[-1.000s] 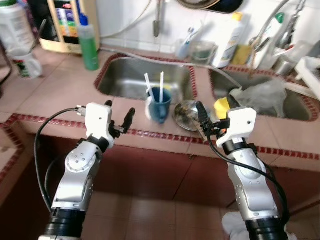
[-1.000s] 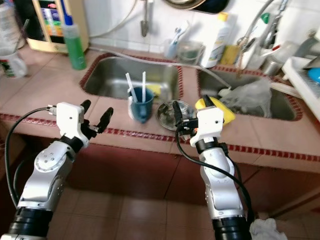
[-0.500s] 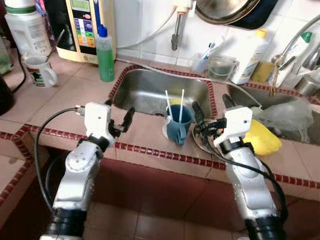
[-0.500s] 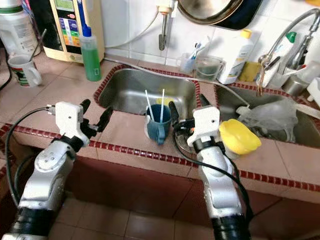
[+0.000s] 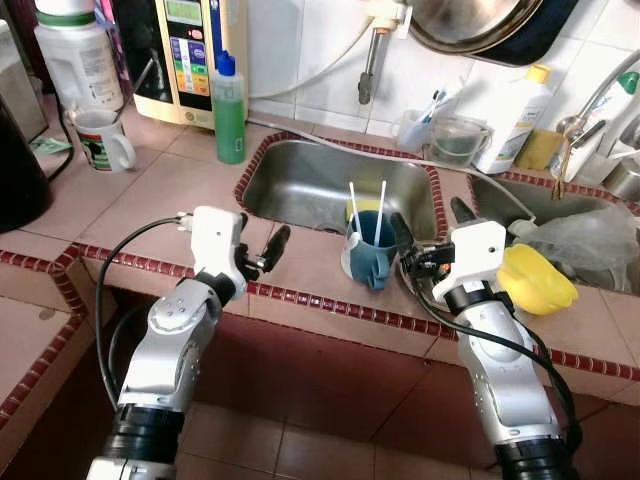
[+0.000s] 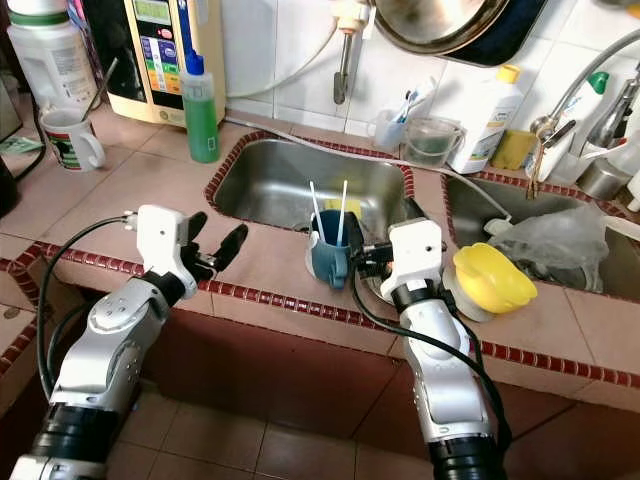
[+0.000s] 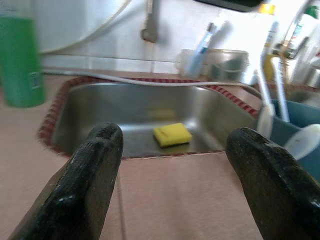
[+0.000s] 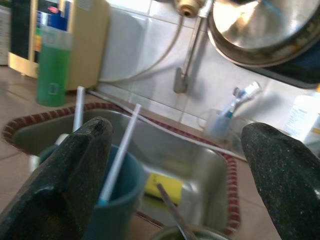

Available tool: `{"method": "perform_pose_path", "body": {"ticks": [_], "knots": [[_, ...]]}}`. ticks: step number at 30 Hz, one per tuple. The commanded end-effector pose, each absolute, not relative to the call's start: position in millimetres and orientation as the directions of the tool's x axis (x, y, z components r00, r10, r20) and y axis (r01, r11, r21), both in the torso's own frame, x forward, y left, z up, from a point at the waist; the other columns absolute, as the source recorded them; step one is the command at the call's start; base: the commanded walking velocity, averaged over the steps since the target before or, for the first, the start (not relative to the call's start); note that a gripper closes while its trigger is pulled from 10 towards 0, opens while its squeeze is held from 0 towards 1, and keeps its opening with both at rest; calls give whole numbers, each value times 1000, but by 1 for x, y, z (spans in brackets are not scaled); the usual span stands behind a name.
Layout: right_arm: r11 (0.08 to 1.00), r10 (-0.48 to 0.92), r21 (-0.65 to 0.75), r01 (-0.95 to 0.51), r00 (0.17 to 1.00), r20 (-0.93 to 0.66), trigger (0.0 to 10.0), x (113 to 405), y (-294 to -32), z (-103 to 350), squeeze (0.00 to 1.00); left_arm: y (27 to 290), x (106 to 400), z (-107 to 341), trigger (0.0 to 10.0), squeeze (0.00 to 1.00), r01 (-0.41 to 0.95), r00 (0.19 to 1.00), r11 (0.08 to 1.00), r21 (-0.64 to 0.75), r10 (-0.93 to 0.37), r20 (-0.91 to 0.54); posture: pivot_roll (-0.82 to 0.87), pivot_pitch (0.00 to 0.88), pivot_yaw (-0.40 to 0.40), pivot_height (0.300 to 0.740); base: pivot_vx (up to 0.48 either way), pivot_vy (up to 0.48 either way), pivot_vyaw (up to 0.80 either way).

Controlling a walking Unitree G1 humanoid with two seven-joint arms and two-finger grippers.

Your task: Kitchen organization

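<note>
The right tool (image 6: 384, 232) was spread wide and empty, just beside the blue plastic cup (image 6: 330, 257) holding two white sticks on the tiled desk (image 6: 262, 262). The left tool (image 6: 215, 237) was likewise spread, holding nothing.

Even bright daylight, head views sharp, wrist views softly blurred.

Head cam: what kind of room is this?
Most likely a home kitchen, at the sink counter. A tiled counter holds a double steel sink with a yellow sponge in it, a green soap bottle stands beside the basin, and a pan hangs on the tiled wall.
</note>
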State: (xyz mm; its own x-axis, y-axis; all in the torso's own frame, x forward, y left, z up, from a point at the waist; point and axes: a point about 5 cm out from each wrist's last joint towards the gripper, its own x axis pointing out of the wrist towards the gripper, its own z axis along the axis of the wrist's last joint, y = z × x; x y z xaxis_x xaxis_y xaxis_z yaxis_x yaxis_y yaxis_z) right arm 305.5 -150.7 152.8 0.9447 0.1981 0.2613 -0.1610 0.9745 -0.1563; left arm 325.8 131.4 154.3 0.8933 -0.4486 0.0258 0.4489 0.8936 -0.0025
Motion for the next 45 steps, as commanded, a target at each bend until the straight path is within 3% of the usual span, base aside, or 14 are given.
{"method": "perform_pose_path", "body": {"ticks": [1, 6, 11, 21, 29, 45], "knots": [[980, 157, -164, -114, 949, 274, 10000, 305, -161, 157, 0, 121, 330, 157, 10000, 0, 487, 873, 873, 1, -487, 7, 83, 0, -62, 740, 0, 0, 0], [986, 123, -141, -86, 950, 286, 10000, 302, -167, 158, 0, 110, 334, 166, 10000, 0, 535, 844, 844, 41, -537, 23, 66, 0, -46, 740, 0, 0, 0], [988, 114, -130, -78, 947, 300, 10000, 298, -167, 159, 0, 95, 340, 174, 10000, 0, 602, 798, 798, -2, -602, 23, 47, 0, -29, 740, 0, 0, 0], [981, 187, -104, -163, 934, 304, 10000, 283, -163, 158, 0, 72, 353, 189, 10000, 0, 696, 718, 717, -48, -696, 12, 10, 0, 2, 740, 0, 0, 0], [953, 299, -125, -276, 922, 247, 10000, 264, -157, 151, 0, 69, 366, 192, 10000, 0, 696, 716, 717, -46, -697, -28, -23, 0, 21, 740, 0, 0, 0], [939, 341, -129, -319, 913, 223, 10000, 257, -149, 151, 0, 57, 380, 197, 10000, 0, 694, 706, 711, -109, -703, -86, -39, 0, 43, 740, 0, 0, 0]]}}
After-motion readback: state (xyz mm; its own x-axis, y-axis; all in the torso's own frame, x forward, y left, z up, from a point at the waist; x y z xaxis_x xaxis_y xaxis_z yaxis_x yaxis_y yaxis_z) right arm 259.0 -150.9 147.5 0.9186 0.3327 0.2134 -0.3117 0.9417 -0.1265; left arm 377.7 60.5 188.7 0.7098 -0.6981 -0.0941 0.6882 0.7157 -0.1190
